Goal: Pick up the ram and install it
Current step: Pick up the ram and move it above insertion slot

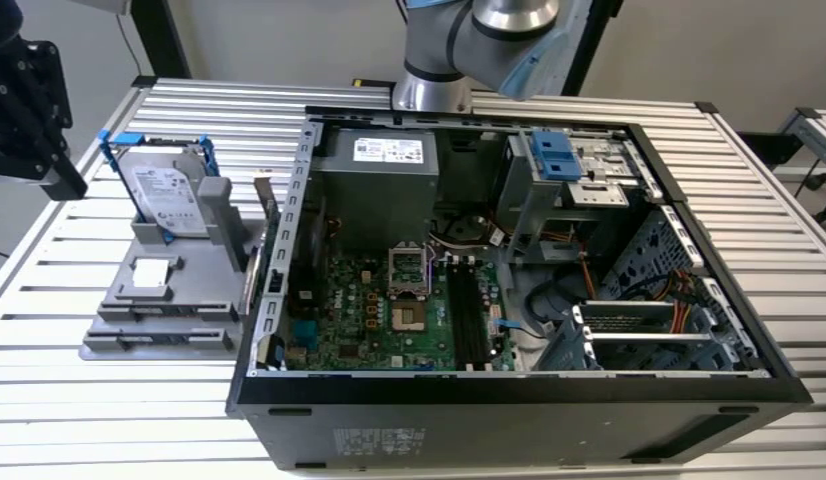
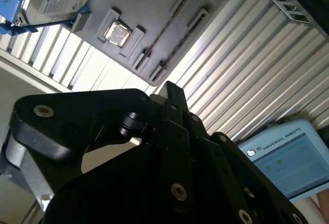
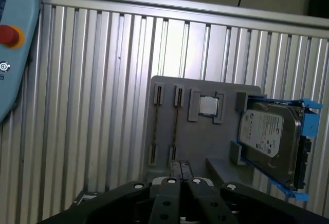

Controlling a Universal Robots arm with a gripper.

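Thin dark ram stick (image 3: 175, 126) stands on edge in the grey slotted holder (image 3: 200, 144). The black gripper (image 3: 180, 165) hangs clear of it, fingers pressed together, empty.

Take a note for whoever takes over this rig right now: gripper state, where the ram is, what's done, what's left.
Gripper: shut, holding nothing, well clear of the holder.
Ram: appears to stand on edge in the holder slot nearest the chip, untouched.
Done: nothing that shows.
Left: the whole job, picking up the ram and seating it in the board slots of the open case.
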